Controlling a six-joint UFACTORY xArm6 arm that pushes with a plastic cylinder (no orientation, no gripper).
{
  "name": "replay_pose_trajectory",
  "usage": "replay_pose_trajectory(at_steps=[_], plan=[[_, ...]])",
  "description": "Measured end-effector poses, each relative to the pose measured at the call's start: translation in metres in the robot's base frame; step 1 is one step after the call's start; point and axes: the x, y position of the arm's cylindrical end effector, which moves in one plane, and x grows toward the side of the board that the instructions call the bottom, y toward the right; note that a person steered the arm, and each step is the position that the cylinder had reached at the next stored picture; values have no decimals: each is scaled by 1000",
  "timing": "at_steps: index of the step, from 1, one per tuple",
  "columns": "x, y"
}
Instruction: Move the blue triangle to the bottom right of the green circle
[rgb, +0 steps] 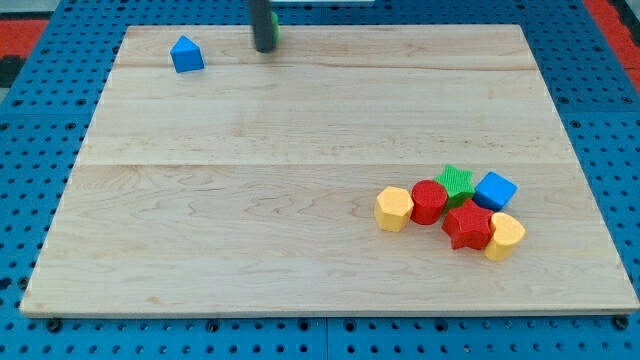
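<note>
No readable text, labels or numbers anywhere.

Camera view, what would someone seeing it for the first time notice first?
Probably the tight cluster of colourful blocks near the view's bottom right: a yellow block, a red cylinder, a green star, a blue cube, a red star and a yellow heart. Then the lone blue triangle at top left, with my tip to its right, apart from it.

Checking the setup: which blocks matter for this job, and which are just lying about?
In the job: blue triangle, green circle, my tip covering most of the circle, right of the triangle.
Lying about: yellow hexagon, red cylinder, green star, blue cube, red star, yellow heart.
</note>
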Motion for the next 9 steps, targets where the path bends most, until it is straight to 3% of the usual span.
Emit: replay_pose_trajectory(at_steps=[1,2,3,4,5,6,7,8,9], plan=[[58,-7],[69,-128],[-13,-226],[-40,-179],[32,-140],[68,-106],[69,-53],[62,-143],[30,-141]])
